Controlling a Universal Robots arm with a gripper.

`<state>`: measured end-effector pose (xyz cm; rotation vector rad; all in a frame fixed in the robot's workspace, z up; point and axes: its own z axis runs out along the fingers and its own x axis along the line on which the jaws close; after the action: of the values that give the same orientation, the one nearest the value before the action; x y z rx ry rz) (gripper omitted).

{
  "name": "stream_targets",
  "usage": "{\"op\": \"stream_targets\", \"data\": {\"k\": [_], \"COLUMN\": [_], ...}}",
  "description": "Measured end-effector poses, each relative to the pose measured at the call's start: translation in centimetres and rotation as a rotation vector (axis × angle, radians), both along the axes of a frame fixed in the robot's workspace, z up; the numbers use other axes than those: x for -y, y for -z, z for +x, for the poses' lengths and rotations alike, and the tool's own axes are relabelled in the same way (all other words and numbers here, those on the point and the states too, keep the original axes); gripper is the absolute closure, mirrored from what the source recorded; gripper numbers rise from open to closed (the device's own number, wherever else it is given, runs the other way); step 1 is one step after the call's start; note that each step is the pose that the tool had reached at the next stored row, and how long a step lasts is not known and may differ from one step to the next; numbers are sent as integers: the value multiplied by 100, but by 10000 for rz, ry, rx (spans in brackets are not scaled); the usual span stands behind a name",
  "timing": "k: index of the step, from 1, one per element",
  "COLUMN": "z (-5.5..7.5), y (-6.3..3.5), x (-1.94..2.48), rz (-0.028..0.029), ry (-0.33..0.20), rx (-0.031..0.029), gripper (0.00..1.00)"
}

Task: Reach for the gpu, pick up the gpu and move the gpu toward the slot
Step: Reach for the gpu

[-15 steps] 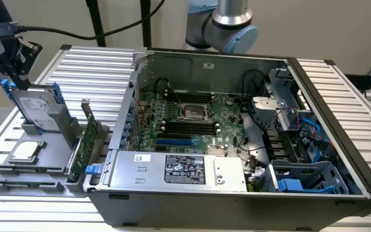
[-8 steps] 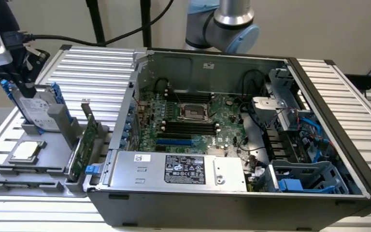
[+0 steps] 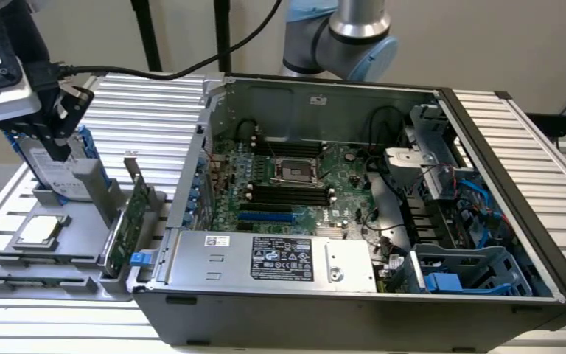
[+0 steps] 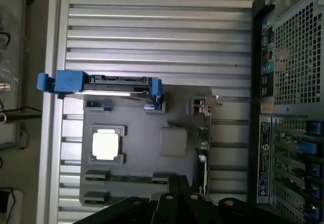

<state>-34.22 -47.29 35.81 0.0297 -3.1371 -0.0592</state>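
Note:
The gpu is a thin green card standing on edge in a grey holder, with its silver bracket at the far end. It is at the exterior view's left, just outside the open computer case. In the wrist view the gpu appears edge-on beside the holder. My gripper hangs shut and empty above the holder, in front of the hard drive and apart from the gpu. Its dark fingers show in the wrist view. A blue slot lies on the motherboard inside the case.
A silver hard drive with blue rails stands in the holder beyond my gripper. A small square silver chip lies in the holder too. The case wall rises right beside the gpu. A power supply and cables crowd the case's near side.

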Motion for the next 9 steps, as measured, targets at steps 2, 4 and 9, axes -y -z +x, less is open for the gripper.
{"op": "stream_targets", "data": {"k": [2,4,9], "z": [78,152,316], "y": [9,18,49], "x": [47,94,213], "rz": [1,1,-1], "ry": [-2,0,0], "rx": [1,0,-1], "gripper": [89,89,89]}}
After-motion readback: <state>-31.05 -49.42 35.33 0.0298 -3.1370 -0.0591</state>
